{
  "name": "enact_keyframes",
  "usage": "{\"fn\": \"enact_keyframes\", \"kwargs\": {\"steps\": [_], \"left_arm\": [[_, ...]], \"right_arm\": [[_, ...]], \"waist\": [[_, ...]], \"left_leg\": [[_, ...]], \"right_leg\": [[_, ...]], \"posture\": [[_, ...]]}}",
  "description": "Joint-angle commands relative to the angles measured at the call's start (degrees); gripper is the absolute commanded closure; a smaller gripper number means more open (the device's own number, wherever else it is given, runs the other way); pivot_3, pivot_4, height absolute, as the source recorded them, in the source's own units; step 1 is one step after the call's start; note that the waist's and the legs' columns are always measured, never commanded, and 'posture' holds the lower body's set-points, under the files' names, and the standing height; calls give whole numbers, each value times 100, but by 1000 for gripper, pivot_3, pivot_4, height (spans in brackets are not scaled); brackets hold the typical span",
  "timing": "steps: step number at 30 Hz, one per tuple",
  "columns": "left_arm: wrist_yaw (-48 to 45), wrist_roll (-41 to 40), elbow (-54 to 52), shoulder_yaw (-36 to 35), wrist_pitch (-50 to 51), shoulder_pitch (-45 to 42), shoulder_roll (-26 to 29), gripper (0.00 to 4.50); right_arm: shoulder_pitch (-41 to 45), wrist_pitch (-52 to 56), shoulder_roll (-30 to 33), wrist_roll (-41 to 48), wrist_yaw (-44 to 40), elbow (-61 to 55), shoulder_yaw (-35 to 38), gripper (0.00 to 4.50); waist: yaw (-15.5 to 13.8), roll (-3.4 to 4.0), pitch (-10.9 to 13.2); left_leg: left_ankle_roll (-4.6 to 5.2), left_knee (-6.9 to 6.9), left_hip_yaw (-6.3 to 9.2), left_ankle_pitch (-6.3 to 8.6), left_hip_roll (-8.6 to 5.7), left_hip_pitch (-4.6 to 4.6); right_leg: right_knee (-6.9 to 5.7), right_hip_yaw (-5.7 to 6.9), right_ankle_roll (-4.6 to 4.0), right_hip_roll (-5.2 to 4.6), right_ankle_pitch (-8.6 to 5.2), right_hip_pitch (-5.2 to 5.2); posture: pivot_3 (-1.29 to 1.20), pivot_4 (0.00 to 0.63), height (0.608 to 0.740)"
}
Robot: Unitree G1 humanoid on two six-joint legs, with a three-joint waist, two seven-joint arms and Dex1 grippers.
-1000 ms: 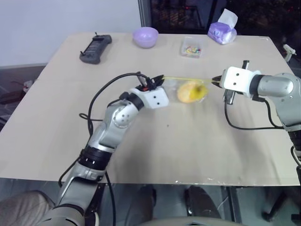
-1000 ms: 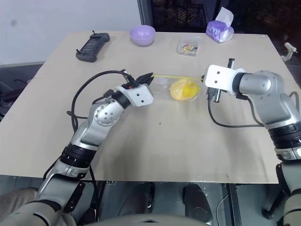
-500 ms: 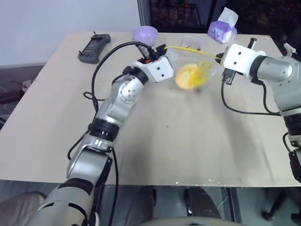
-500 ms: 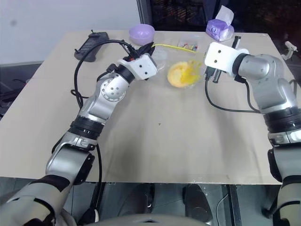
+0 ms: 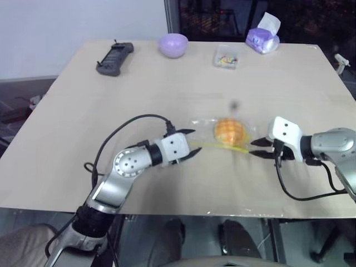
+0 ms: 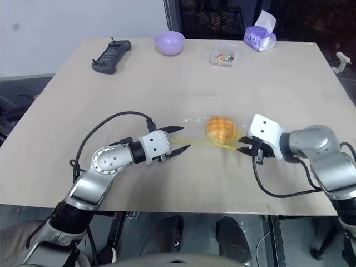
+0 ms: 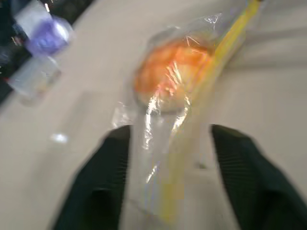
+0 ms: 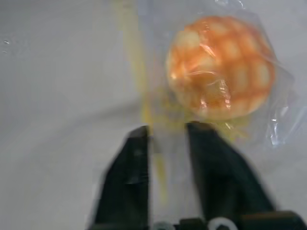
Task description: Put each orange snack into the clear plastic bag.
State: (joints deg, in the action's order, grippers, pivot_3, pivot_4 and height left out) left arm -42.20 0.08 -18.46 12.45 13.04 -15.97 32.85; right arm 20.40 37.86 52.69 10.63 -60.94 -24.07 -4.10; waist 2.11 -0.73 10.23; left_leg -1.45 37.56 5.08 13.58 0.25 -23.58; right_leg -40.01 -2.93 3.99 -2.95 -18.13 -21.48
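Orange snack: your bun sits inside the clear plastic bag, grid-patterned top facing up, near the front half of the table
Clear plastic bag: it lies flat on the table between your two grippers, with its yellow strip running along the side nearest you
Left gripper: your left gripper has its jaws spread wide and grips nothing; one finger reaches over the bag's end and the other ends just beside the yellow strip, and in your left wrist view the bag's near end lies between the two fingers
Right gripper: your right gripper is parted, jaws only slightly apart, holding nothing; its tips sit at the bag's other end, and whether they touch the plastic you cannot tell
Back of table: you have a lilac bowl, a black handset, a small clear box and a purple tissue pack along the far edge, well apart from the bag
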Motion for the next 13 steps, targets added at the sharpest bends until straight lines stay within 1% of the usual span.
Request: {"fn": "enact_keyframes", "kwargs": {"steps": [1,3,6,9,13], "left_arm": [[24,-533,-370,-542,597,74,-26,477],[-74,-1286,-526,-1092,1172,273,-85,477],[-130,-2215,-570,-1895,1923,533,-70,477],[-161,-2768,-593,-2352,2347,673,21,477],[-387,-3269,-515,-3095,2411,944,354,477]], "right_arm": [[-216,316,175,686,-242,-213,738,1651],[-572,359,167,1165,-440,27,1434,1651],[-923,292,-33,1822,-616,628,2374,1651],[-1143,50,-13,2003,-725,1074,2726,1651],[-1256,-470,140,2042,-1044,2032,3084,1651]], "waist": [[-1,0,0],[-9,-2,0],[-6,-4,1],[-5,-4,1],[3,-4,0]], "left_leg": [[0,0,2,0,0,-4],[0,0,3,0,2,-12],[0,-2,0,1,3,-25],[1,-6,-9,1,2,-18],[1,-6,-9,1,5,-7]], "right_leg": [[1,2,0,0,0,-1],[10,6,-1,0,0,-3],[25,5,-1,-4,-1,-7],[23,-1,-1,-7,-1,-8],[11,-2,-1,-3,0,-4]], "posture": [[0,150,740],[0,150,740],[0,150,740],[0,150,740],[0,150,740]]}}
